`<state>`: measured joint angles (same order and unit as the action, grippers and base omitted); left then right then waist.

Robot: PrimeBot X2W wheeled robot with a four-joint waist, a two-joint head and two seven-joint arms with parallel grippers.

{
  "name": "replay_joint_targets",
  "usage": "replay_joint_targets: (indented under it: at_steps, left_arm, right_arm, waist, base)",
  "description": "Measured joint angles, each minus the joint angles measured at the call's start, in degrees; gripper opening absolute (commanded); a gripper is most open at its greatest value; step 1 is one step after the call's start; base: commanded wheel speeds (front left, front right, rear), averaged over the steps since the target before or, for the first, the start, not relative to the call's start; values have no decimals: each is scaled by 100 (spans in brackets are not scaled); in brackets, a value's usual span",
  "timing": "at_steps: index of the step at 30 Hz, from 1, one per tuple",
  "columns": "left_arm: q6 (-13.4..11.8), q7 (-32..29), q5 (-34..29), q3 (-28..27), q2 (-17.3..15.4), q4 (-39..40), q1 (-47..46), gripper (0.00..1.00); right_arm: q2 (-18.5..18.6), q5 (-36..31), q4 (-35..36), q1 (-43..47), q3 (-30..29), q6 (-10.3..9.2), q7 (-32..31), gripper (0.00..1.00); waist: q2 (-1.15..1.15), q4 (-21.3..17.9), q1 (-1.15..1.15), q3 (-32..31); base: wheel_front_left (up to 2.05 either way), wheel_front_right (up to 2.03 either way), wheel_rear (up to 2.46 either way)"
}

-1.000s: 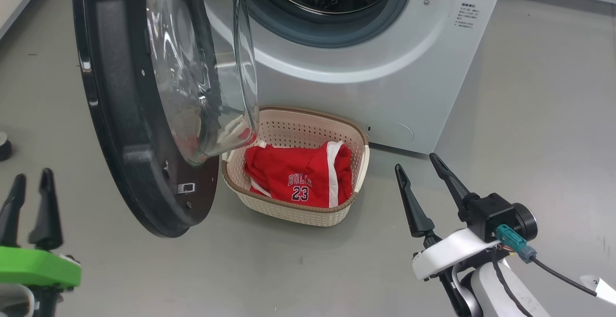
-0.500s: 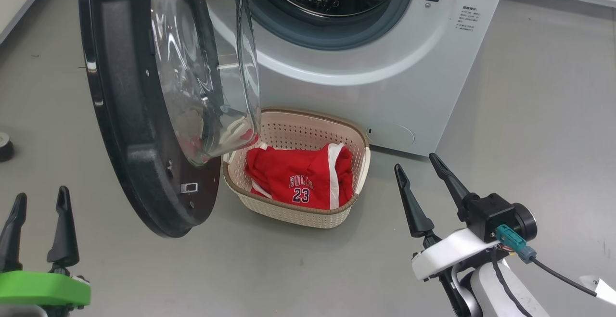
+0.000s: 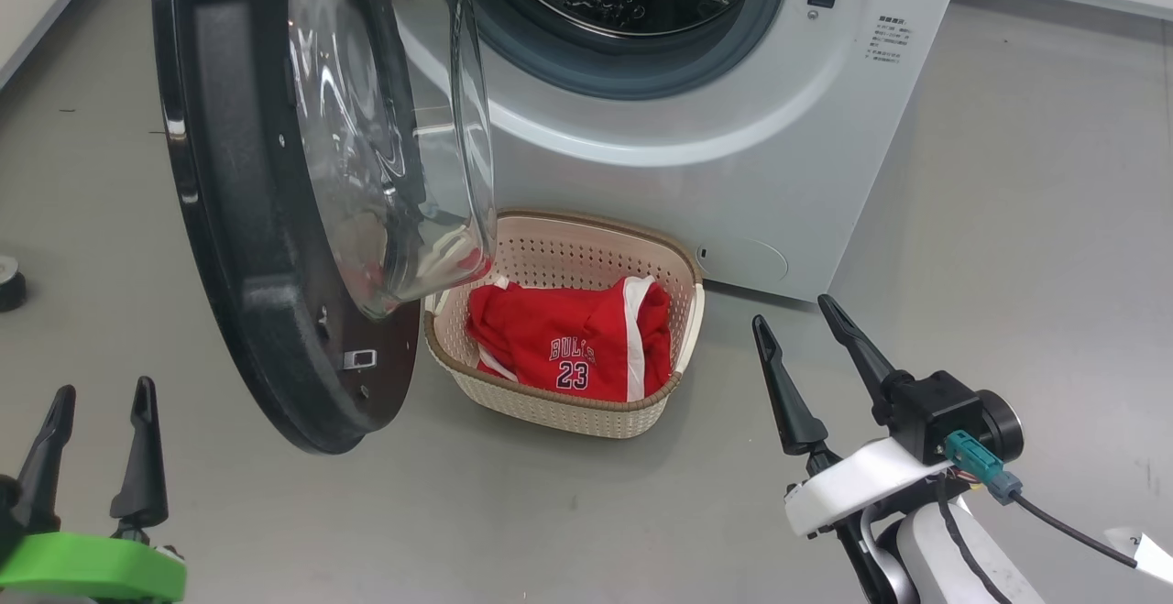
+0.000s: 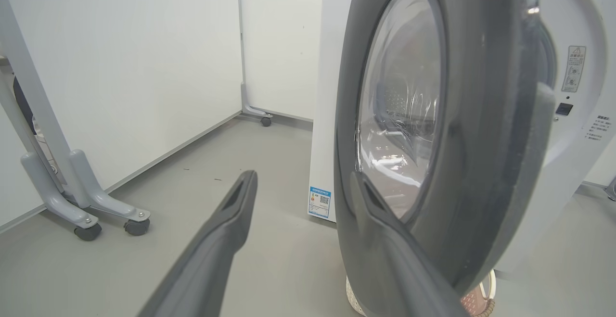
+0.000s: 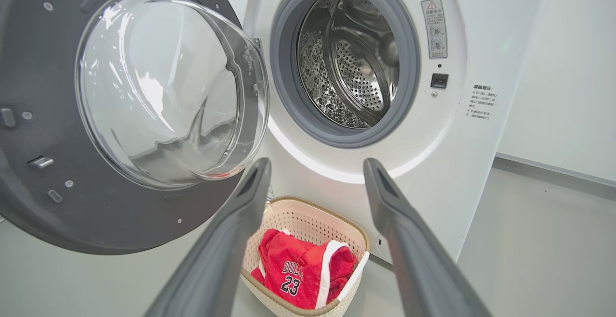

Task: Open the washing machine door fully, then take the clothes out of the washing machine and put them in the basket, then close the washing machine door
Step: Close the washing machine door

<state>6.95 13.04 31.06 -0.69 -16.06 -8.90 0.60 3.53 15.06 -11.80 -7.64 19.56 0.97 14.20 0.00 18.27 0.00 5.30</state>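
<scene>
Grey floor point(image 3: 586, 512) lies before the washing machine point(image 3: 733, 173), whose door point(image 3: 238, 247) stands open. The clothes point(image 3: 568, 343) lie in the basket point(image 3: 550, 407) at its foot. The left gripper point(image 3: 103, 390) and the right gripper point(image 3: 791, 311) are both open and empty.

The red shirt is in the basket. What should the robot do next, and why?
Probably swing the left pincer against the round black-rimmed glass door from outside and push it shut: the red jersey lies in the cream plastic basket, and the steel drum looks empty.
</scene>
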Motion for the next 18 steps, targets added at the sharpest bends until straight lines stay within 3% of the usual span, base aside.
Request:
replay_joint_targets:
  at_steps: [18]
  left_arm:
    - [0, 116, 2, 97, -73, -289, -27, 100]
  right_arm:
    - [-7, 0, 7, 47, -15, 13, 0, 100]
  waist:
    - [0, 18, 0, -27]
  base:
    - [0, 0, 0]
